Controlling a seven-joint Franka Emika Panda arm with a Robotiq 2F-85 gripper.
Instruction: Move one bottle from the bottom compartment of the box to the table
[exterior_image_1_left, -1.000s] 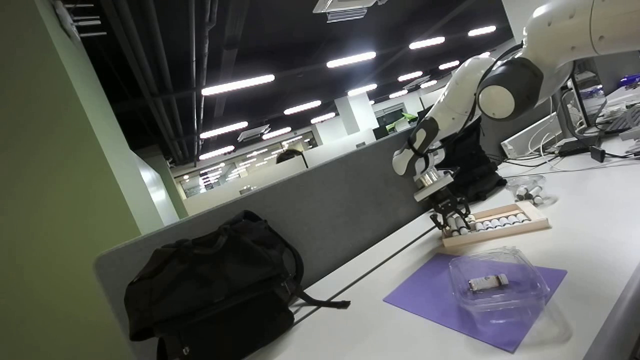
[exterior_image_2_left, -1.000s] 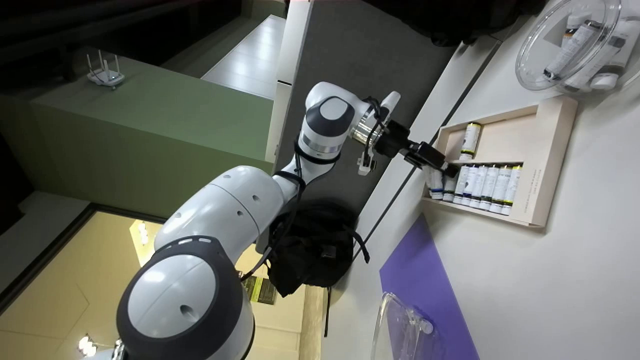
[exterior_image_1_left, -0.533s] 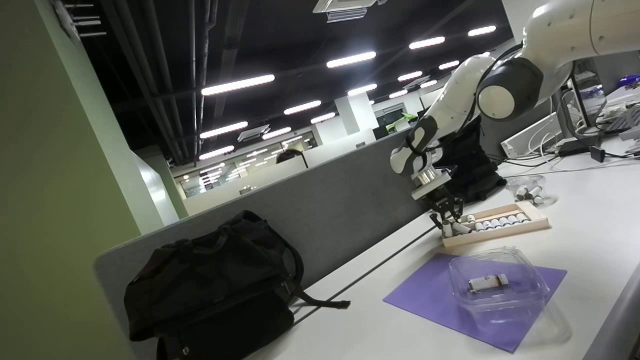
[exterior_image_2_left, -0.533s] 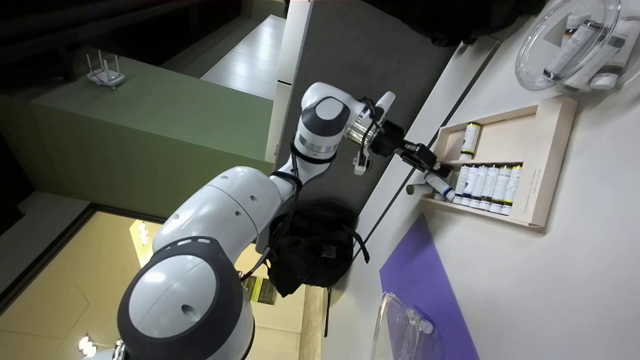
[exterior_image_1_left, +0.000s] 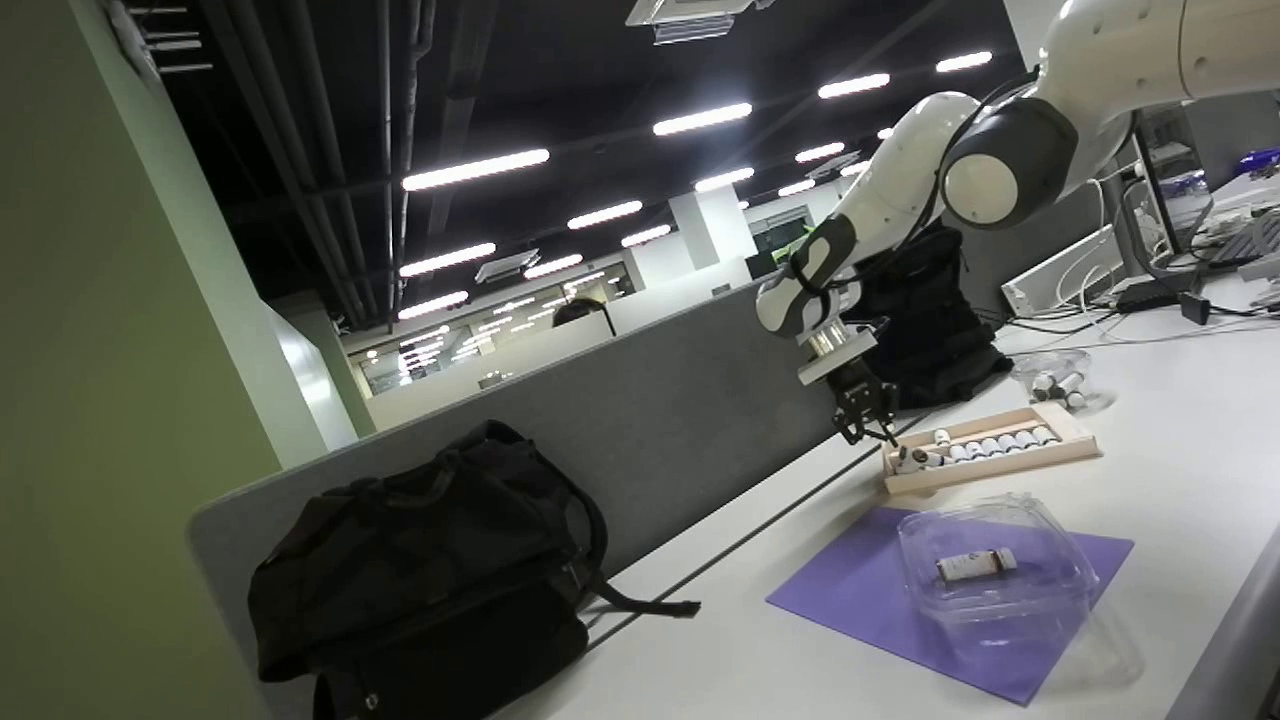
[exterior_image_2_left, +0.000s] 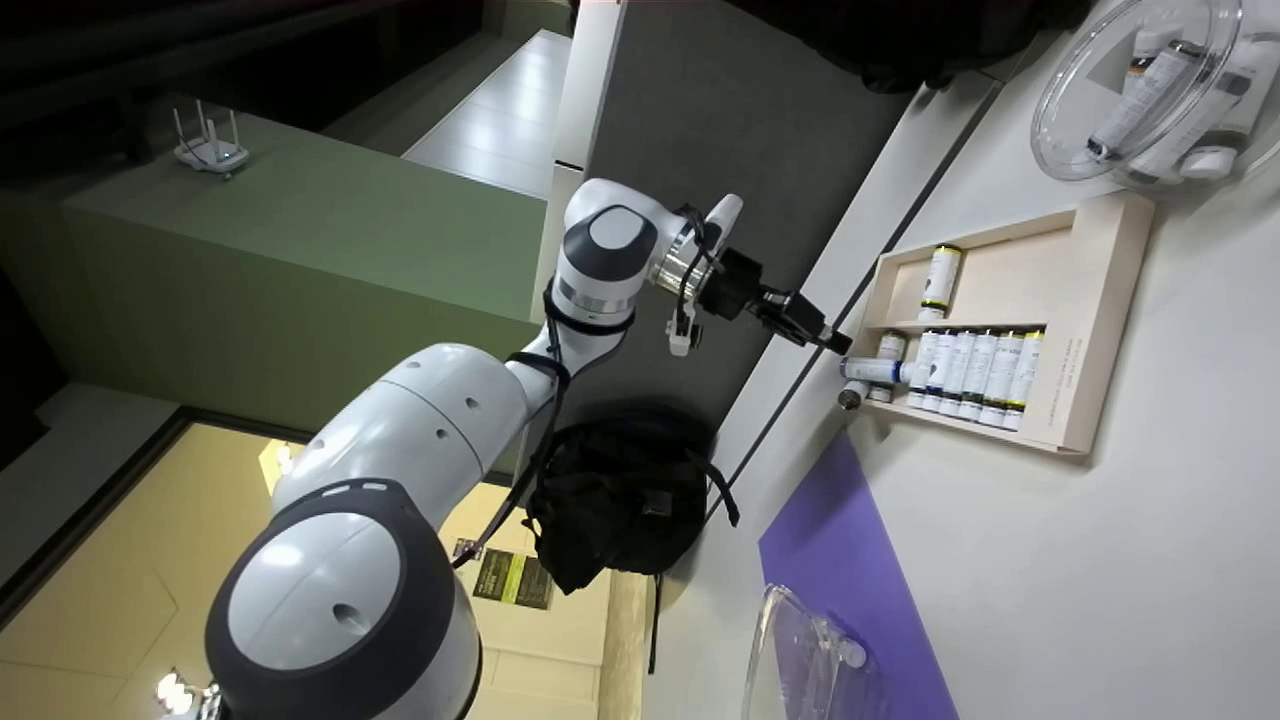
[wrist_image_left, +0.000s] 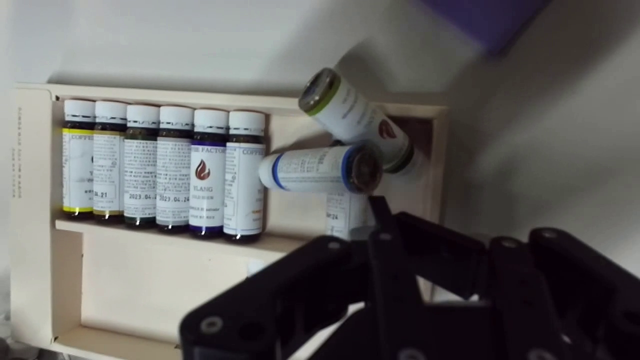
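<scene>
The pale wooden box (wrist_image_left: 35, 215) lies on the white table (exterior_image_2_left: 1180, 550). Its compartment nearer the purple mat holds several white-labelled bottles in a neat row (wrist_image_left: 175, 170). At that row's far end lies a loose bottle with blue bands (wrist_image_left: 315, 167), over a third bottle (wrist_image_left: 345, 212). A green-banded bottle (wrist_image_left: 360, 117) tilts with its base out over the box's edge; the loose pile also shows in both exterior views (exterior_image_2_left: 870, 370) (exterior_image_1_left: 905, 460). My gripper (exterior_image_1_left: 870, 438) is nearly closed, above the box's end. One tip appears close to the blue-banded bottle; contact cannot be told.
A bottle with a yellow band (exterior_image_2_left: 940, 280) lies in the other compartment. A clear container (exterior_image_1_left: 1000, 580) with one bottle stands on the purple mat (exterior_image_1_left: 840, 585). Another clear container (exterior_image_2_left: 1140, 100) holds bottles. A grey partition (exterior_image_1_left: 700, 390) and a black backpack (exterior_image_1_left: 430, 570) flank the table.
My gripper has risen and drawn back from the box's end toward the partition. The end bottles, side by side between the jaws a second ago, have tumbled into a crossed, tilted pile.
</scene>
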